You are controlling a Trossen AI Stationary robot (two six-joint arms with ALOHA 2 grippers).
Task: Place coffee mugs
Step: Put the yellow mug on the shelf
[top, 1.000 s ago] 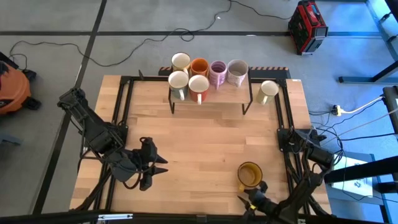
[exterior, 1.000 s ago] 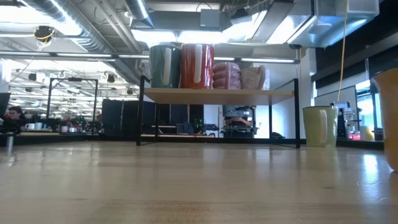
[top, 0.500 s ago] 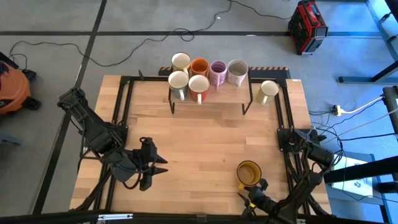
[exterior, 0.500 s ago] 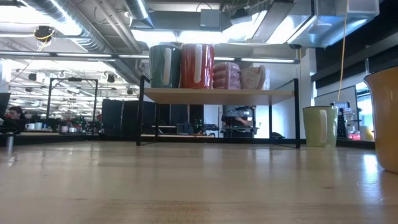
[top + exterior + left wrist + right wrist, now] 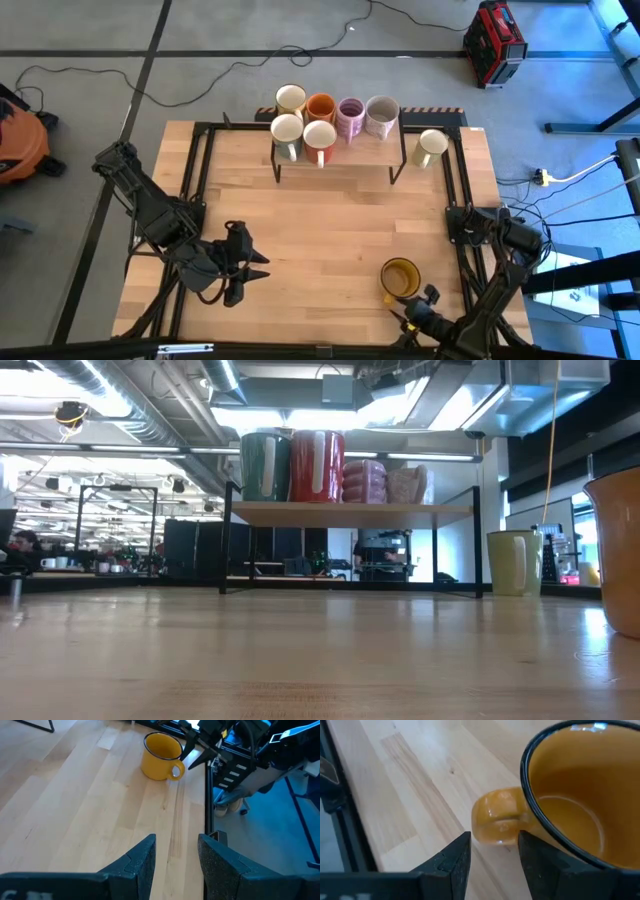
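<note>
Amber-yellow mug [image 5: 400, 279] stands upright on the worktop [image 5: 330, 230] near the front right corner, mouth up, handle [image 5: 496, 816] turned toward the front edge. Right gripper [image 5: 412, 313] sits just in front of that mug; its fingers [image 5: 448, 861] are parted, one on each side of the handle's line, not closed on it and apparently short of contact.

Six mugs stand on the raised shelf [image 5: 338, 150] at the rear centre: cream mug [image 5: 291, 98], orange mug [image 5: 320, 106], lilac mug [image 5: 350, 114] and grey mug [image 5: 381, 113] in the back row, a green mug and a red mug in front. A pale mug [image 5: 431, 146] stands on the worktop just right of the shelf.

Left gripper [image 5: 252, 265] rests at the front left, well apart from all mugs, fingers [image 5: 140, 861] parted and empty.
</note>
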